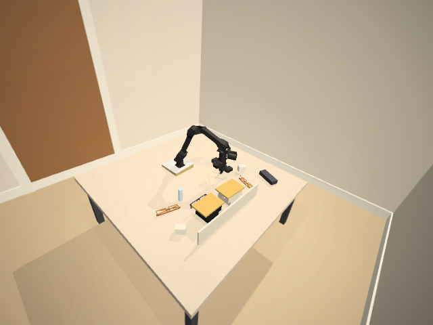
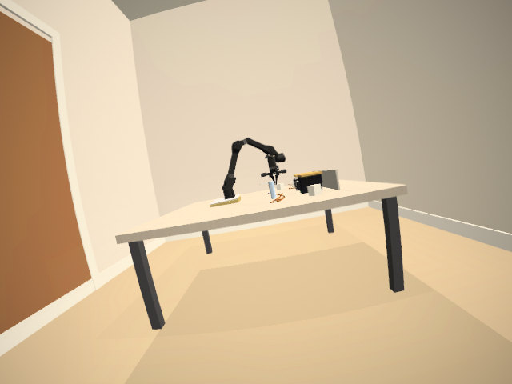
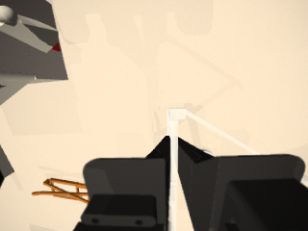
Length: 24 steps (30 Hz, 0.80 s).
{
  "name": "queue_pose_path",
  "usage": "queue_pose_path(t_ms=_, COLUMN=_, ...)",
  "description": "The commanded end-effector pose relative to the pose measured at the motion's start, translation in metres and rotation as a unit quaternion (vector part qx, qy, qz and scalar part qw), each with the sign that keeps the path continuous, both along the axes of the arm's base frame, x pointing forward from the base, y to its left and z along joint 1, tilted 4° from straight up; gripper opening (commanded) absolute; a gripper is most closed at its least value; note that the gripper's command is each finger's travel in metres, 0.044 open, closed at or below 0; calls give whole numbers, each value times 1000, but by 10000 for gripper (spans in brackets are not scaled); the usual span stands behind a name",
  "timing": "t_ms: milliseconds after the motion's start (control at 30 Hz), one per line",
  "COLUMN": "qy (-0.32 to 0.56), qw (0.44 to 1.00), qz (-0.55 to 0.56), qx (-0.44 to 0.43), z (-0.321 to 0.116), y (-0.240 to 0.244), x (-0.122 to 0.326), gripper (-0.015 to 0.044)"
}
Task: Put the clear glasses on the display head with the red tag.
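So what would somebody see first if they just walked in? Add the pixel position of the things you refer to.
Probably the big black robot arm [image 1: 206, 131] [image 2: 259, 145], bending high over the table [image 1: 139, 196] [image 2: 264, 213]. Next, two bright orange-yellow tops [image 1: 208, 204] side by side along the long low wall [image 1: 228, 214]. The brown door [image 1: 52, 87] [image 2: 37, 165] stands out at the left.

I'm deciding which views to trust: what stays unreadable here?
- Red tag: wrist view, mostly hidden by the head's gray parts.
- Orange glasses: wrist view, partly hidden behind the left finger.
- Gripper fingertips: exterior view, too small to show their grip.
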State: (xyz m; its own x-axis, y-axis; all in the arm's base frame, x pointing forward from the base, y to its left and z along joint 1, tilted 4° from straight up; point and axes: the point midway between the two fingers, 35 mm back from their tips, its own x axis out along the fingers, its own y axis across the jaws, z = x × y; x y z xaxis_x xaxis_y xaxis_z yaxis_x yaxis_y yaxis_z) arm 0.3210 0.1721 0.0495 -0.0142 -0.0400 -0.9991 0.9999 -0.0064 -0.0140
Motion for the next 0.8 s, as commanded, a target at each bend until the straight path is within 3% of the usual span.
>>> queue_pose_path(t_ms=0, qy=-1, qw=1000, qz=-1, qx=0, z=1, y=-4, x=4, gripper=0)
queue_pose_path(t_ms=767, qy=-2, qw=1000, qz=-1, qx=-1, z=1, y=-22, x=13, gripper=0)
